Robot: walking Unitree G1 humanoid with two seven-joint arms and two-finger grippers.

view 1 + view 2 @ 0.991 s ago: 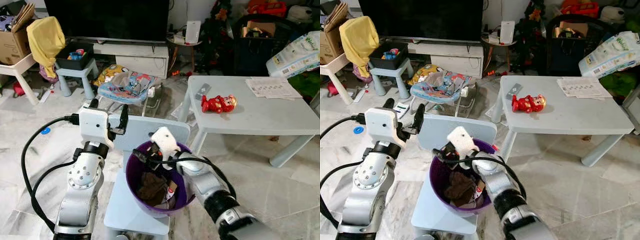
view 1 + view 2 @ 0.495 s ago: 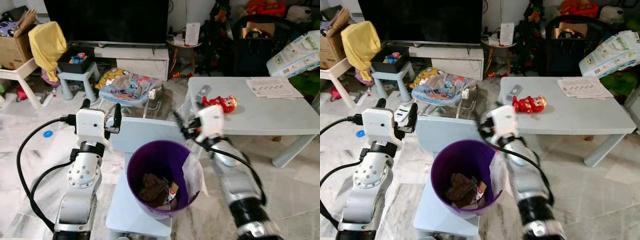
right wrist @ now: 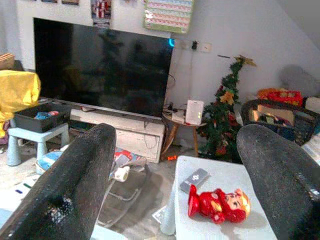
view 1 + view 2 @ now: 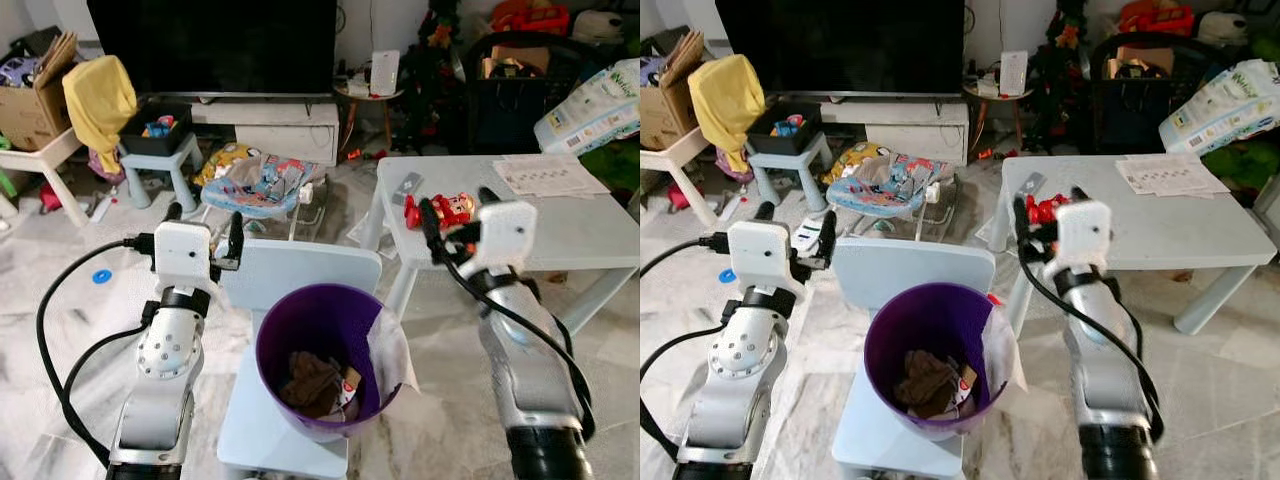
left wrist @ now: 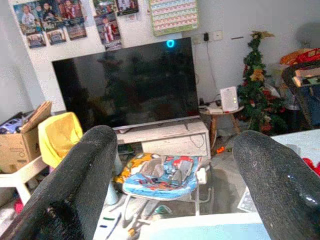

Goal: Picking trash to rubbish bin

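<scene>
Purple plastic forms the rubbish bin, which stands on a pale blue child's chair nearest the robot and holds brown crumpled trash; a white tissue-like sheet hangs over its rim on the robot's right; the left gripper hovers open and empty beside the chair back, on the left of the bin; the right gripper is raised, open and empty, at the near edge of the pale blue surface; ahead of its fingers, in the right wrist view, a red toy figure lies on its side, long axis across the fingers' line; a grey remote lies just beyond; judged from this, the right arm is the nearer one for any pick there.
</scene>
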